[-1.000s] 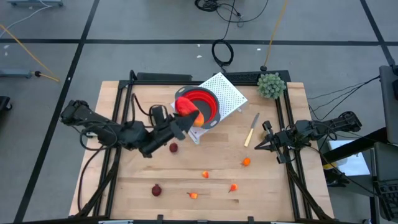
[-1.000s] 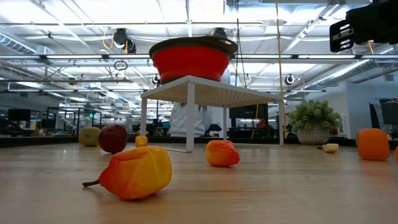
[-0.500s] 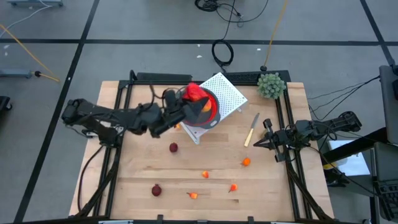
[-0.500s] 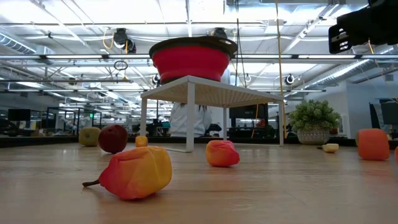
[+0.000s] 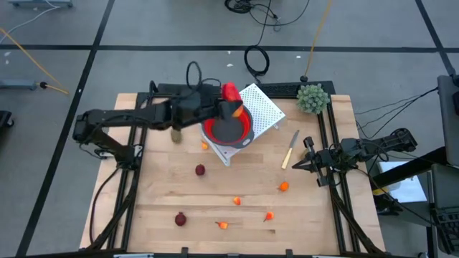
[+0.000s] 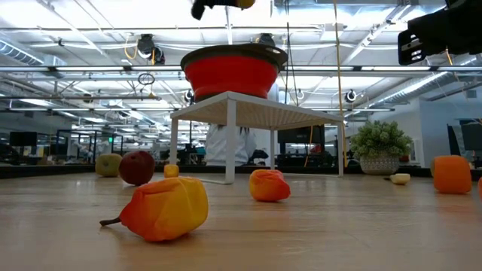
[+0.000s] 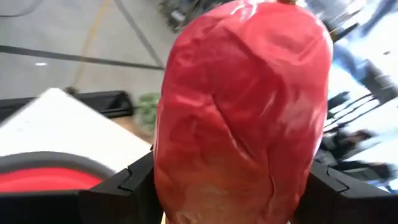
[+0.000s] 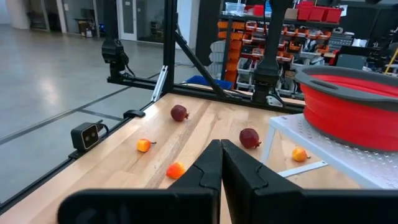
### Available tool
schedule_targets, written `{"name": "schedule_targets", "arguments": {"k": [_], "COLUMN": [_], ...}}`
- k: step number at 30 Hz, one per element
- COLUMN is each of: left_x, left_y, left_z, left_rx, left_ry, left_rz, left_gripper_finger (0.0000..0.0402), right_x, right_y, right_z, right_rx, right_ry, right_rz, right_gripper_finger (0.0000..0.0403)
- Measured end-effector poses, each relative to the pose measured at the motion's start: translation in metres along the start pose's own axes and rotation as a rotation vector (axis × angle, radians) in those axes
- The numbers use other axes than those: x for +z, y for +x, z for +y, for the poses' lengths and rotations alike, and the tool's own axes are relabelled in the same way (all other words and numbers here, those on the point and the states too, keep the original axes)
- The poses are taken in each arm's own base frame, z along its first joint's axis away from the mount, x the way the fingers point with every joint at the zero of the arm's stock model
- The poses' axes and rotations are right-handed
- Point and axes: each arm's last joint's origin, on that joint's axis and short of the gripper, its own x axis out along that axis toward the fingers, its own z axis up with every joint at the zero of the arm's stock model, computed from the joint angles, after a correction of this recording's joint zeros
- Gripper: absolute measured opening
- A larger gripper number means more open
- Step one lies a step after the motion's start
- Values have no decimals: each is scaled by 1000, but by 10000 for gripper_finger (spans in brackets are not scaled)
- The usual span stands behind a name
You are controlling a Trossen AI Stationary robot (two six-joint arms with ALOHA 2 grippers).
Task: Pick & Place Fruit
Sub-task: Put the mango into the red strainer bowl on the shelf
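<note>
Nearest the low camera, a yellow-orange toy pear (image 6: 164,208) lies on the worktop (image 5: 244,215), with a small orange piece (image 6: 269,185) behind it and a dark red ball (image 6: 136,167) farther back. From above, the loose fruit is scattered over the near half: two dark red balls (image 5: 180,219) and several tiny orange bits (image 5: 284,186), all apart from one another.

At mid-worktop the right tool (image 5: 310,163) waits at the right edge, fingers pressed together and empty, pointing inward near the pale-handled knife (image 5: 290,149).

Farther back stands the red bowl (image 5: 228,127) on its white perforated stand (image 5: 262,109). Here is the change: a second ago the left tool (image 5: 224,100) was higher, over the near side of the bowl, with the long red-and-yellow fruit (image 7: 239,112); it has since swung back and down, and now hangs above the bowl's far rim. Its fingers stand well apart, clamped on either side of that fruit, which fills the wrist view. In the low view its tip now shows above the bowl.

I judge the carry done and release next; the fruit sits toward the rim, so a slight shift to centre may be safer. A green bushy plant (image 5: 313,98) sits at the far right corner.
</note>
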Motion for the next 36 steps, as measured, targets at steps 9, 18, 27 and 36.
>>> {"name": "schedule_targets", "arguments": {"k": [9, 18, 27, 36], "left_x": [29, 32, 17, 3], "left_y": [-11, -1, 27, 25], "left_z": [2, 14, 27, 35], "left_rx": [128, 140, 143, 241], "left_ry": [96, 105, 101, 137], "left_rz": [48, 119, 231, 331], "left_gripper_finger": [250, 250, 250, 250], "right_x": [0, 0, 0, -1], "right_y": [0, 0, 0, 0], "right_z": [-3, -3, -3, -3], "right_rx": [-100, -100, -99, -99], "right_ry": [8, 8, 7, 7], "right_rz": [7, 7, 9, 15], "right_gripper_finger": [0, 0, 0, 0]}}
